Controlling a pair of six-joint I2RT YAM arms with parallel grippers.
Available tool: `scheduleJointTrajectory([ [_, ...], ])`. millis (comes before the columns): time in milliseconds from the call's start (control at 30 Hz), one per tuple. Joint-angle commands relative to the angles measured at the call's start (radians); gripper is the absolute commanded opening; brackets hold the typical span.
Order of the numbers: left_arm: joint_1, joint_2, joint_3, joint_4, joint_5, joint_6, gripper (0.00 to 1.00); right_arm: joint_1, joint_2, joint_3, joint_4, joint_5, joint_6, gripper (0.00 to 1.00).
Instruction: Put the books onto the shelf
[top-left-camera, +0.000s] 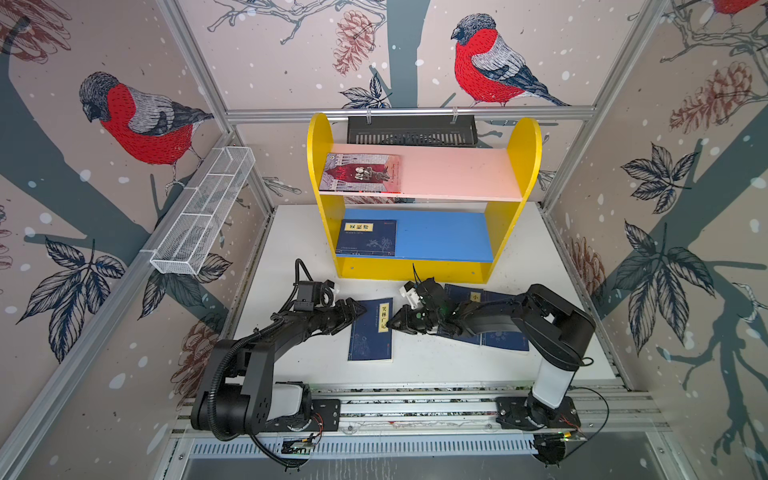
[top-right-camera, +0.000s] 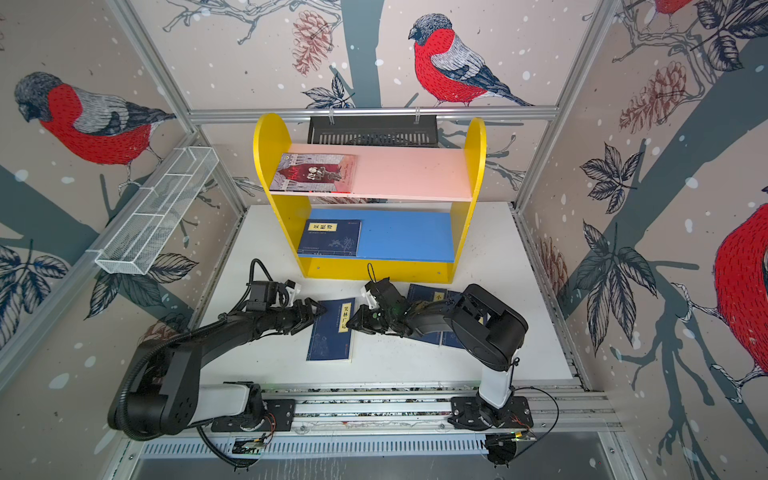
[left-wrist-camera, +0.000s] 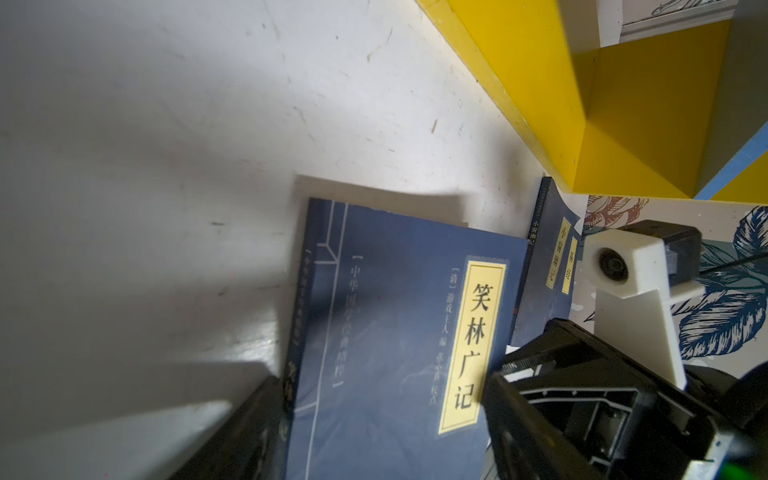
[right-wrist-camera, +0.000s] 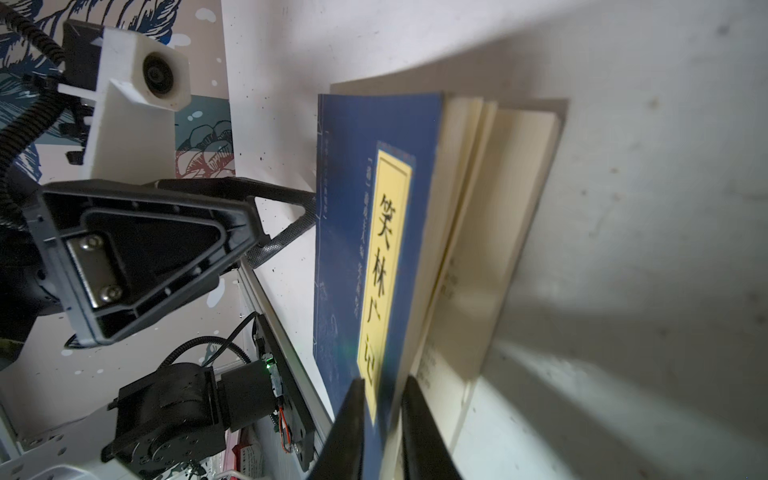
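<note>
Closest to the right wrist lens, the black fingers (right-wrist-camera: 347, 432) of the right gripper (right-wrist-camera: 383, 388) are seen pinched together on the front cover of a navy book (right-wrist-camera: 365, 249). The cover lies against the cream pages beneath it. This book is laid flat on the white table (top-left-camera: 436, 368) just in front of the shelf (top-left-camera: 528, 153), before its left half, with the yellow title label turned up.

The left gripper (top-left-camera: 356, 314) is held at the book's spine side with its jaws spread apart, and nothing is gripped between them.

Two more navy books (top-left-camera: 473, 297) are found overlapped in front of the shelf's right half, partly hidden under the right arm.

On the shelf itself, an illustrated book (top-left-camera: 360, 173) is laid flat at the left end of the pink upper board (top-left-camera: 457, 172). A fourth navy book (top-left-camera: 365, 237) is laid flat at the left end of the blue lower board (top-left-camera: 444, 235).
</note>
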Motion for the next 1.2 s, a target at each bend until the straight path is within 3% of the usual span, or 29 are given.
scheduleJointTrajectory([
  [0, -0.001, -0.001, -0.006, -0.037, -0.007, -0.005, 0.78, 0.003, 0.009, 0.004, 0.090, -0.030, 0.025, 0.17],
  [200, -0.001, -0.013, -0.007, -0.035, -0.003, -0.007, 0.78, -0.005, 0.030, 0.024, 0.057, -0.014, 0.017, 0.28],
  [367, -0.001, -0.019, -0.008, -0.025, 0.010, -0.015, 0.78, -0.012, 0.052, 0.049, 0.035, -0.015, 0.001, 0.23],
  [600, -0.001, -0.060, -0.010, -0.014, 0.027, -0.025, 0.79, -0.024, 0.045, 0.059, -0.015, -0.015, -0.037, 0.03],
  [867, 0.015, -0.163, 0.007, -0.051, -0.010, -0.008, 0.84, -0.050, -0.092, 0.019, -0.077, -0.029, -0.098, 0.00],
  [1167, 0.037, -0.220, 0.008, -0.040, 0.127, -0.011, 0.82, -0.092, -0.250, -0.007, -0.144, -0.088, -0.167, 0.00],
])
